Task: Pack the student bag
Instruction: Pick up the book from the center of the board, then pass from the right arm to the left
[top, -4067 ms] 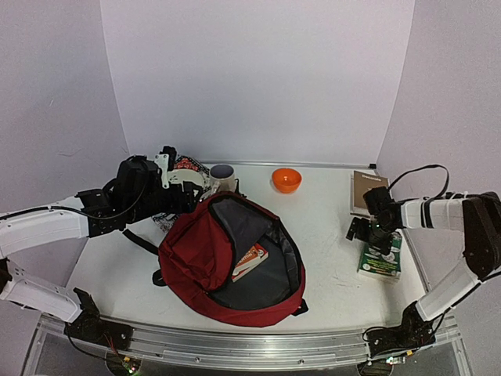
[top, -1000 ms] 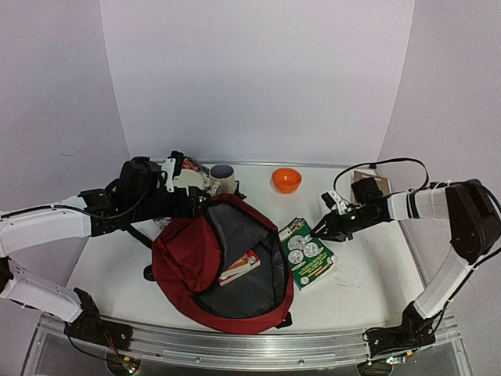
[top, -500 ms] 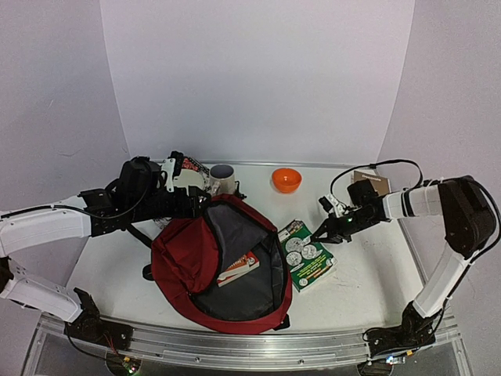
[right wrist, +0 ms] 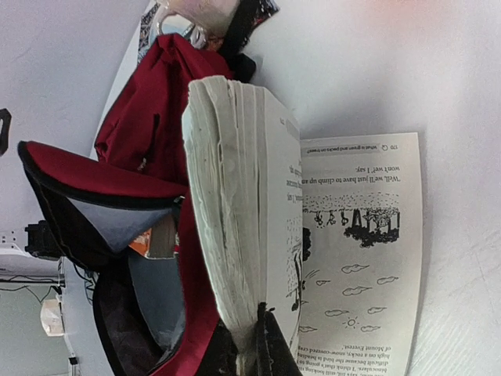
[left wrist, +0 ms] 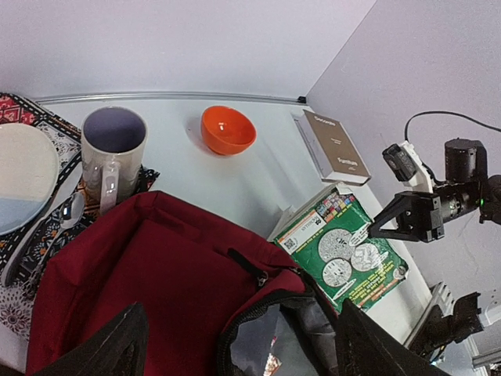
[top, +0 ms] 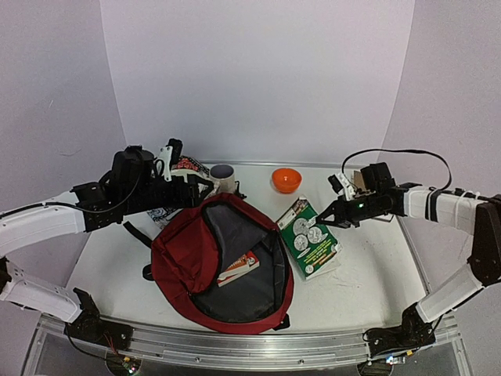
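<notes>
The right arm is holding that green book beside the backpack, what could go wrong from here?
The right jaws pinch only the upper block of the green book; lower pages lie flat on the table, so it may tear or slip. Splayed like that, it could snag on the student bag at its opening.

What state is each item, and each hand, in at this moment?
backpack, unzipped, gaping
red book, lying inside the backpack
green book, gripped at one edge, pages splayed
brown book, closed, flat
mug, upright
bowl, upright, empty
left hand, open over the backpack
right hand, shut on the green book
</notes>
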